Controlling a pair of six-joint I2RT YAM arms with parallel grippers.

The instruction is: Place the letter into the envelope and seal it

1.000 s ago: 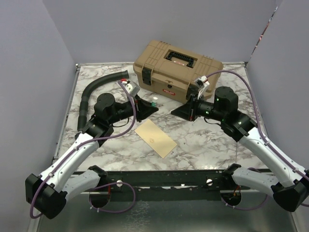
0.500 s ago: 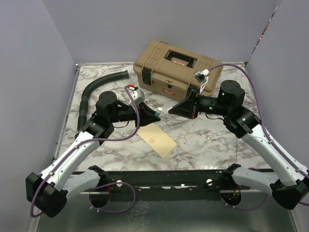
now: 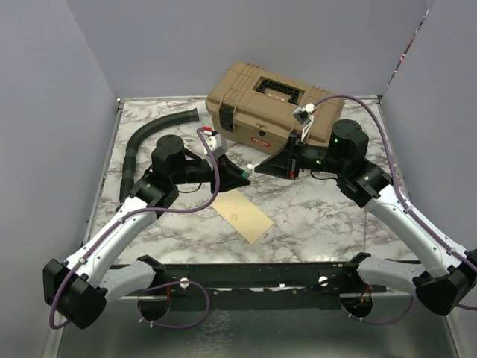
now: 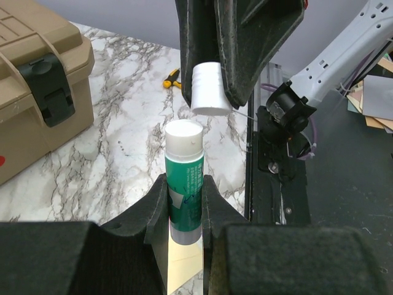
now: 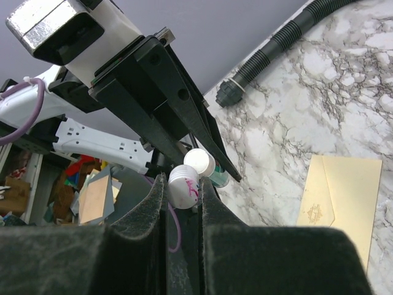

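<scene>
The pale yellow envelope (image 3: 241,213) lies flat on the marble table in front of both arms, and shows in the right wrist view (image 5: 341,196) and under the left fingers (image 4: 181,270). The letter is not in view. My left gripper (image 3: 244,175) is shut on a green glue stick (image 4: 184,178) with a white tip. My right gripper (image 3: 261,167) is shut on the stick's white cap (image 5: 184,184). The cap (image 4: 209,92) hangs just off the stick's tip, above the table behind the envelope.
A tan toolbox (image 3: 272,104) stands at the back of the table, close behind the grippers. A black corrugated hose (image 3: 145,142) curves along the back left. A small yellow and black tool (image 4: 172,77) lies on the marble.
Both grippers have moved towards each other. The cap and the glue stick's tip are now almost touching.
</scene>
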